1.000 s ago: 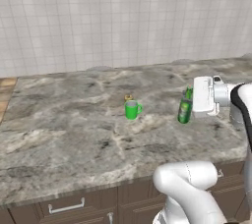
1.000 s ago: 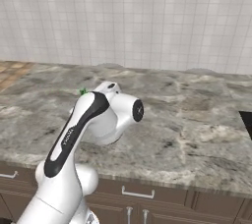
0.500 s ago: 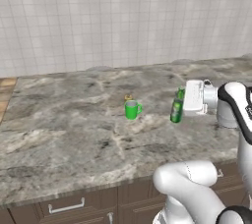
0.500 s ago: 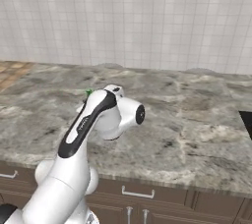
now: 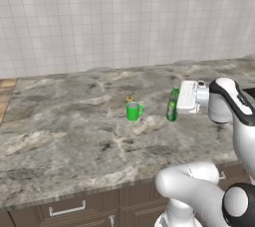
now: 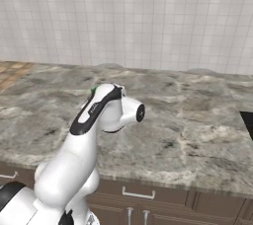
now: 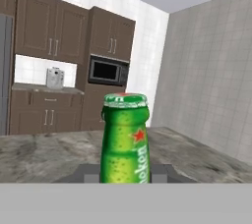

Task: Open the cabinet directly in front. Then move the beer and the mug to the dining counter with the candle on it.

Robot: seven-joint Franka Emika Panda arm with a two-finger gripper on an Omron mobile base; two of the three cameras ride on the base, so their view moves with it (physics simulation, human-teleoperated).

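Gripping the beer [image 7: 125, 139], hand [image 5: 175, 105] seemingly hovers beside mug [image 5: 133, 111].

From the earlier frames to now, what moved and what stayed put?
The gripper, shut on the beer, carried the bottle leftward across the dining counter, closer to the mug; no grasp or release happened. The mug and the candle behind it stayed where they were.
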